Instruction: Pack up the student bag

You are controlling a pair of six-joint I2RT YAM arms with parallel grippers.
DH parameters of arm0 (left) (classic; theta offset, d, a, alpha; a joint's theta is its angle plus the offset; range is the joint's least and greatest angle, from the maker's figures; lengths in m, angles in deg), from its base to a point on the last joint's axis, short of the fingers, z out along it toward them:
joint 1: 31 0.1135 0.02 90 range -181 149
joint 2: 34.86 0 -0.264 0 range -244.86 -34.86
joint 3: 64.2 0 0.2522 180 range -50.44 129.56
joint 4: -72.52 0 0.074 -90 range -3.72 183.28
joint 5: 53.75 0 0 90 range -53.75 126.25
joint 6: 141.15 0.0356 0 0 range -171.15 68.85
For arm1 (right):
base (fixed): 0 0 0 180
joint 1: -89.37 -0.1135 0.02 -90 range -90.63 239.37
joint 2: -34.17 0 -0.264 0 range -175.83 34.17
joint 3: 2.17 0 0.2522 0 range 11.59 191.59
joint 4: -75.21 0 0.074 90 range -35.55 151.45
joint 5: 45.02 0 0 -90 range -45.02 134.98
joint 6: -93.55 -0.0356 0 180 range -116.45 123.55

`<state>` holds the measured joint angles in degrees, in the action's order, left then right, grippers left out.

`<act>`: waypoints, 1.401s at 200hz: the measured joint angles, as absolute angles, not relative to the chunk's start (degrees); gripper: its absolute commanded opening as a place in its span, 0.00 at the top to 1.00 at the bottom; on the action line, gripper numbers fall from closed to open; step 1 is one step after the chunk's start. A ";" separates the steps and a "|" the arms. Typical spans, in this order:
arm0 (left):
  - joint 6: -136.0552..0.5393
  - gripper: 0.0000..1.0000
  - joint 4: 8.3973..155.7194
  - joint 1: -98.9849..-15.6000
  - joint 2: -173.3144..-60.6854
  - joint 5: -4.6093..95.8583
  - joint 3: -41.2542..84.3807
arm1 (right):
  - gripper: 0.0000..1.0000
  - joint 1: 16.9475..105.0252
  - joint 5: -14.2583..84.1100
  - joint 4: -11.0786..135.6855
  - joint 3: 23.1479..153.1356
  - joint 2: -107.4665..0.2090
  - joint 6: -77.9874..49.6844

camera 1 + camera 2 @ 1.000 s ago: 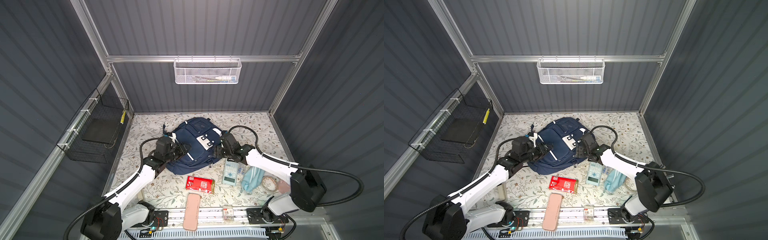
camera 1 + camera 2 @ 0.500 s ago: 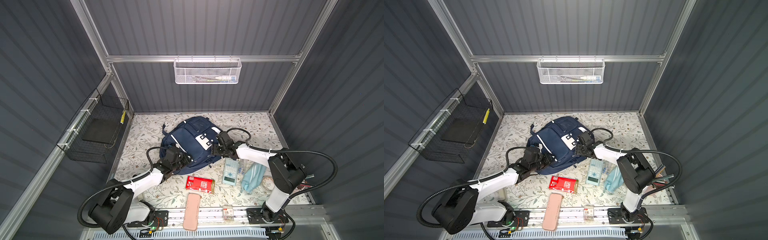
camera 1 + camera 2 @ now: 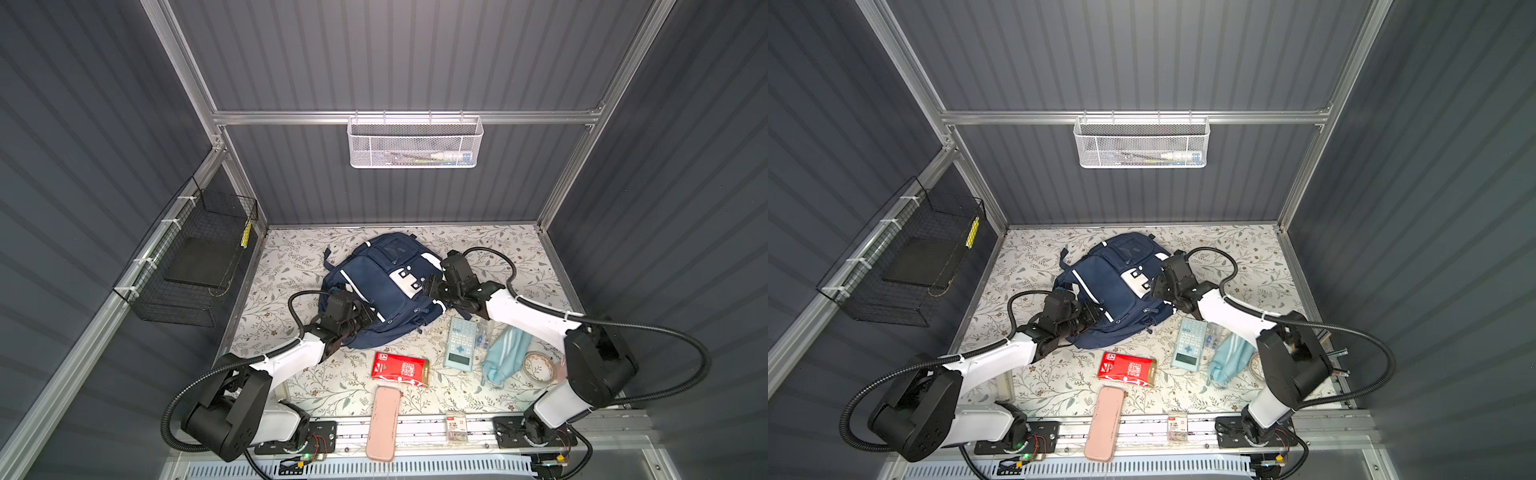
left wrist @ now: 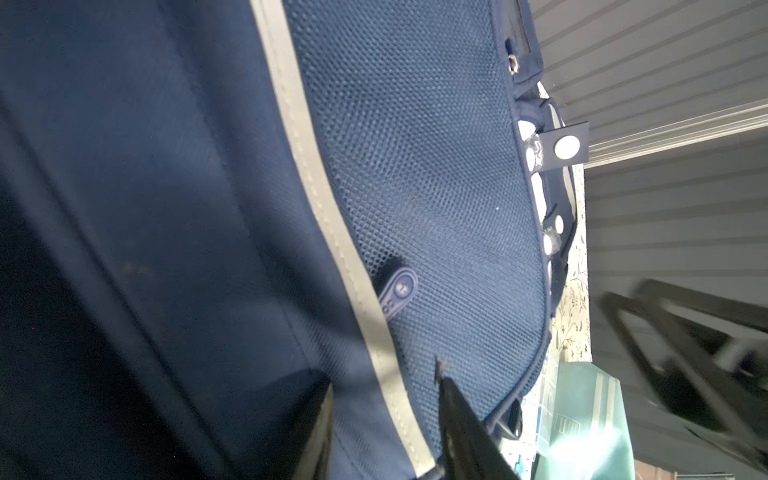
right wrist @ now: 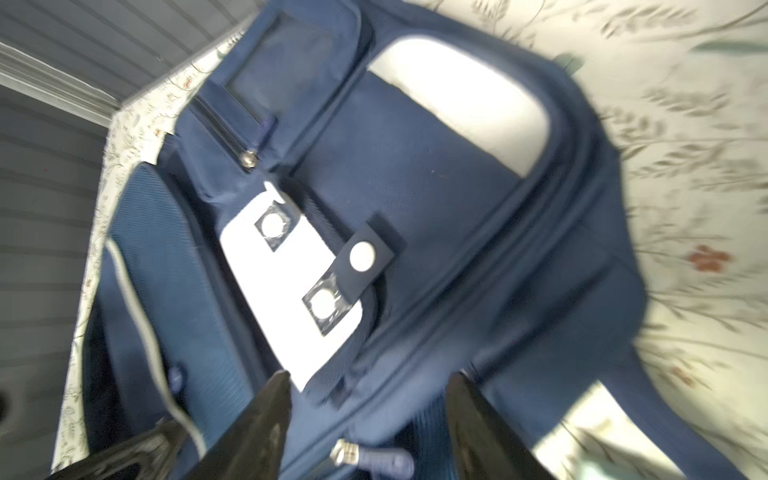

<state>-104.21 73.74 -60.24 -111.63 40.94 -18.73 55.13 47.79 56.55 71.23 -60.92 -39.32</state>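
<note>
Backpack lying face-up mid-table, both grippers working its edges

Your backpack (image 3: 386, 291) is lying flat on the flowery table (image 3: 291, 257), long axis running front to back, top end pointing at the back wall and leaning slightly right. Your left gripper (image 3: 368, 316) is pressing at its near-left corner, fingers partly apart, straddling a white stripe. Your right gripper (image 3: 429, 287) is sitting at the right edge, fingers wide, with a zipper pull (image 5: 374, 459) between them.
</note>
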 measured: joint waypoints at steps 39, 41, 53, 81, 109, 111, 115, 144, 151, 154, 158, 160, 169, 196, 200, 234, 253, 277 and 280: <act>-103.58 0.59 73.52 -58.49 -111.78 41.40 -18.71 | 0.36 55.70 47.33 59.45 71.90 -68.94 -42.19; -103.27 0.59 73.55 -58.33 -111.87 41.34 -18.69 | 0.37 55.70 47.28 59.48 72.03 -69.00 -42.23; -102.13 0.59 74.09 -57.83 -112.33 41.07 -18.14 | 0.40 55.83 46.98 60.07 72.45 -69.31 -43.06; -98.81 0.61 75.71 -55.47 -114.19 40.70 -15.32 | 0.44 55.11 45.58 65.11 68.76 -68.13 -45.90; -94.81 0.67 77.98 -50.99 -119.08 40.55 -9.75 | 0.44 51.15 45.38 65.05 68.38 -67.52 -47.46; -94.44 0.67 78.27 -50.69 -119.39 40.44 -9.25 | 0.44 50.89 45.36 65.00 68.38 -67.47 -47.46; -93.87 0.67 78.62 -50.27 -119.87 40.22 -8.42 | 0.43 50.04 45.25 64.74 68.38 -67.32 -47.48; -89.41 0.64 83.56 -49.37 -120.09 37.60 -2.84 | 0.34 45.14 44.09 60.00 67.25 -62.29 -45.77; -88.65 0.63 84.45 -49.40 -119.45 37.25 -2.19 | 0.33 44.81 43.92 58.51 66.66 -60.28 -44.55; -88.47 0.63 84.85 -49.40 -119.17 37.09 -1.97 | 0.33 44.79 43.85 57.68 66.40 -59.26 -43.72; -87.93 0.62 85.55 -49.40 -118.51 37.05 -1.71 | 0.32 44.97 44.03 56.70 66.26 -58.10 -42.69; -87.77 0.62 85.74 -49.42 -118.23 37.03 -1.62 | 0.32 45.12 44.07 56.00 66.20 -57.42 -42.17; -87.18 0.62 86.88 -49.44 -116.48 37.14 -1.38 | 0.31 46.04 44.64 53.97 66.22 -54.82 -38.56; -86.18 0.62 91.29 -52.28 -111.08 37.49 -0.59 | 0.25 48.46 48.36 51.17 66.88 -49.31 -20.66; -86.02 0.62 91.91 -53.55 -110.62 36.94 -0.31 | 0.25 48.62 48.62 51.39 66.79 -48.81 -16.53; -87.69 0.64 91.32 -65.61 -109.31 39.65 -1.38 | 0.27 48.84 49.34 54.54 64.25 -49.83 11.27; -90.20 0.65 90.33 -65.79 -108.83 40.13 -6.28 | 0.29 48.84 48.16 55.52 64.78 -53.83 21.85; -92.87 0.65 89.92 -65.79 -108.92 40.11 -11.13 | 0.29 48.70 44.73 56.55 65.85 -58.38 30.86; -93.04 0.65 89.83 -65.81 -108.92 40.09 -11.46 | 0.29 48.66 44.40 56.66 65.98 -58.71 31.58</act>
<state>-93.04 89.83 -65.81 -108.92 40.09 -11.46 48.66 44.40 56.66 65.98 -58.71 31.58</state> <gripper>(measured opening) 0.347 0.712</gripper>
